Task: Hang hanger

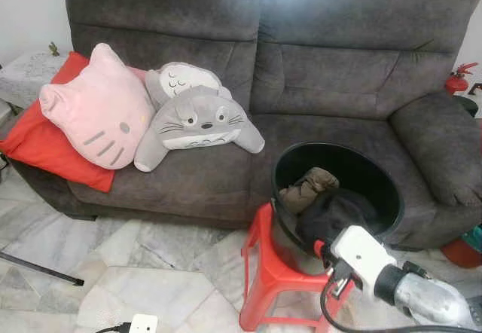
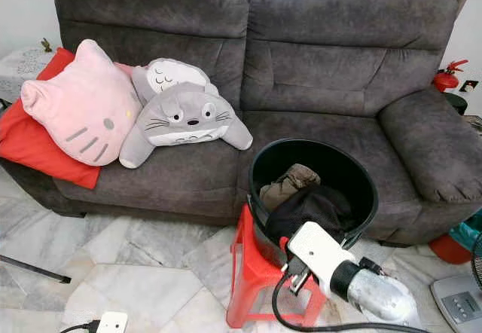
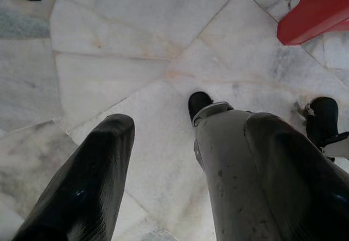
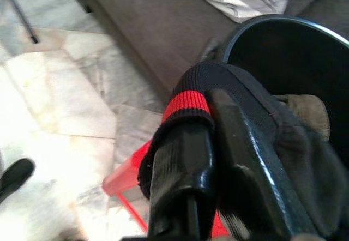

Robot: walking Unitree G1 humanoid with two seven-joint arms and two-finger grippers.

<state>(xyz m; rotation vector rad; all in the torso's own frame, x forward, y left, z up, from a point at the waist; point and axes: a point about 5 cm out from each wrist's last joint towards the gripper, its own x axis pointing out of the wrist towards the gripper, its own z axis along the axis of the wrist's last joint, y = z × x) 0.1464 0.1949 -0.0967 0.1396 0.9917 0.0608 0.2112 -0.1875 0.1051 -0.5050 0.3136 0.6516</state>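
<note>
A black bucket [image 1: 284, 160] stands on a red plastic stool [image 1: 263, 269] in front of the grey sofa [image 1: 331, 69]. In it lie a black garment [image 1: 335, 212] and a brown cloth [image 1: 309, 186]. My right gripper [image 4: 210, 143] is at the bucket's near rim, shut on the black garment's cuff with its red stripe [image 4: 187, 104]. The right arm's white wrist [image 1: 363, 254] reaches in from the lower right. My left gripper [image 3: 169, 164] hangs open over the marble floor, holding nothing. I see no hanger.
On the sofa lie a pink cat cushion [image 1: 98, 111], a grey plush [image 1: 197, 118] and a red cushion [image 1: 38, 145]. A black rod [image 1: 41, 269] lies on the floor at left. A fire extinguisher [image 1: 457, 80] stands at right.
</note>
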